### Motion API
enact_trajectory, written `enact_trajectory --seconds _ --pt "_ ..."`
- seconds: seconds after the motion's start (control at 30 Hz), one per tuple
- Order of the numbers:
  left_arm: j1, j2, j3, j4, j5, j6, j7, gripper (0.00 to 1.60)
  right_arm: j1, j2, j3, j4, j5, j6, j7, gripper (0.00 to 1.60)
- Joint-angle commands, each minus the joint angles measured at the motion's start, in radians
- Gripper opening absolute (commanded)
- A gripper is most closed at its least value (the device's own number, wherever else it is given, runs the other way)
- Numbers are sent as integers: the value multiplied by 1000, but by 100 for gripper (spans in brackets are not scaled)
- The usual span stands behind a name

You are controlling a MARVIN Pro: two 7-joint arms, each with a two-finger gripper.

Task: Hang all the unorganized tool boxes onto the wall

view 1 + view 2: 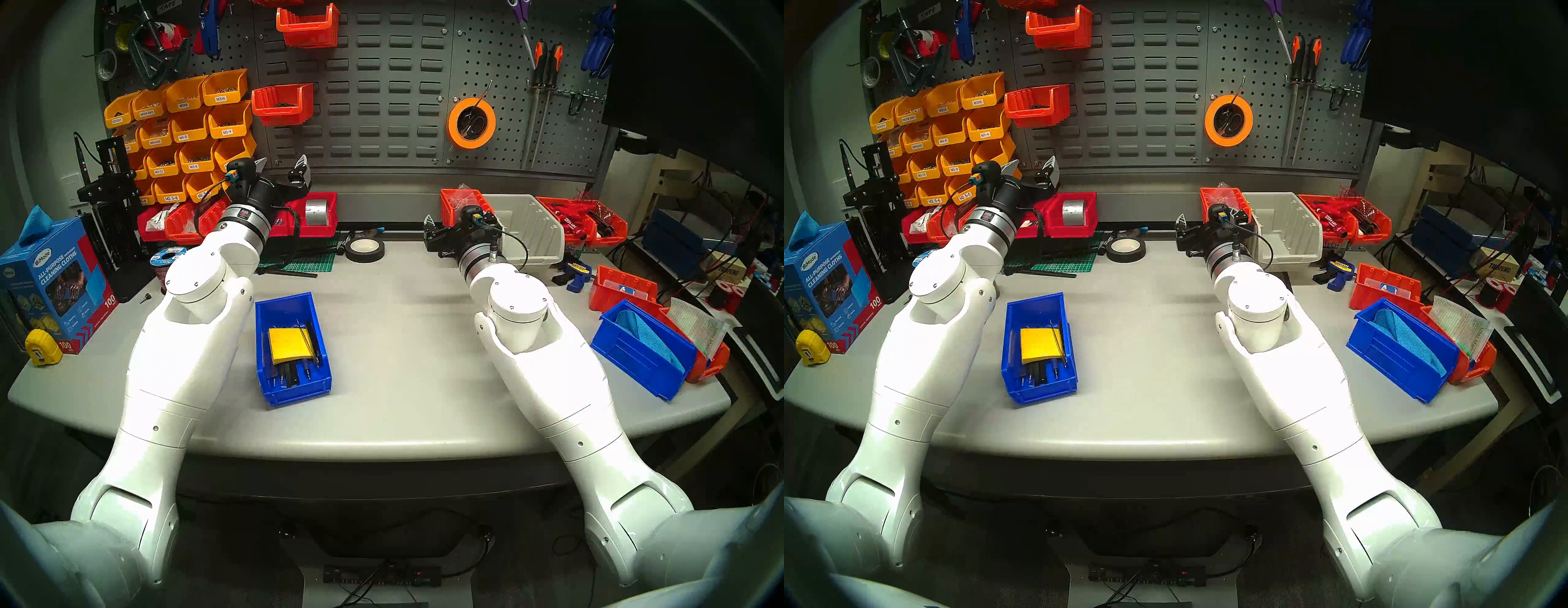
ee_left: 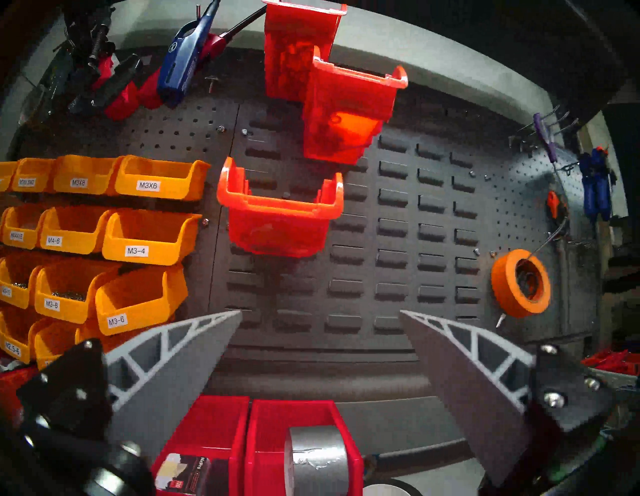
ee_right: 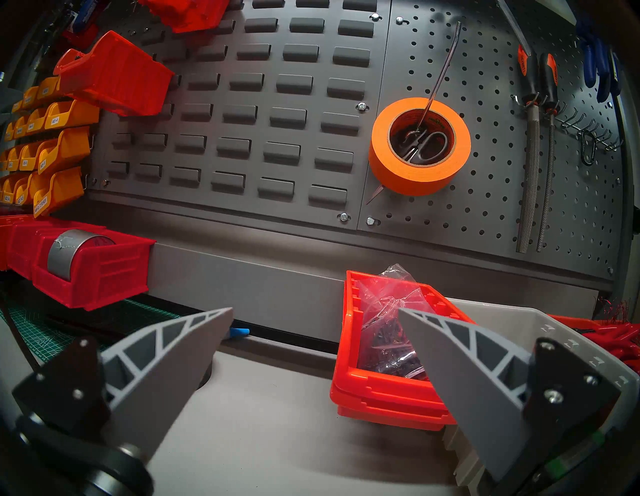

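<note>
A blue tool box [image 1: 292, 348] with a yellow notepad and pens lies on the table between my arms. At the right edge sits a second blue tool box [image 1: 640, 352] holding a blue cloth, with a red-orange one [image 1: 623, 288] behind it. Three red-orange boxes [image 1: 282, 104] [image 1: 307, 25] hang on the slotted wall [image 1: 382, 85]. My left gripper [image 1: 282, 163] is raised near the wall's lower rows, open and empty. My right gripper [image 3: 315, 310] is open low over the table's back, beside a red-orange box [image 3: 381, 363] with a plastic bag.
Yellow-orange labelled bins [image 1: 191, 127] fill the wall's left side. An orange tape roll [image 1: 471, 123] and files hang on the right pegboard. Red bins [image 1: 314, 214] with duct tape sit on the bottom rail. A grey bin [image 1: 530, 229], a black tape roll [image 1: 365, 249] and a cloth carton [image 1: 55, 288] stand on the table.
</note>
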Motion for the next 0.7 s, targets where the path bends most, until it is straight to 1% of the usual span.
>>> enact_trajectory --seconds 0.0,0.1,0.2,0.23,0.3,0.37,0.57,0.67 --pt "113 57 -56 -113 -64 62 -37 160 14 0 2 -12 1 -10 8 160" --pt "154 69 -72 -155 -86 106 -45 160 13 -2 4 -12 1 -12 10 160" --pt "182 72 -80 -178 -90 124 -45 160 12 -3 5 -13 1 -14 10 160" --pt "176 69 -82 -179 -98 141 -40 160 10 -4 6 -14 0 -14 8 160" --pt "132 75 -83 -163 -114 184 -47 160 8 -4 8 -18 -2 -13 6 160" --pt "114 83 -83 -157 -120 208 -53 160 5 -3 11 -22 -2 -11 4 160" --pt "105 85 -91 -160 -134 257 -52 160 -7 4 16 -32 -3 -10 1 160" --pt "97 83 -90 -158 -136 271 -50 160 -10 5 17 -36 -3 -9 -3 160"
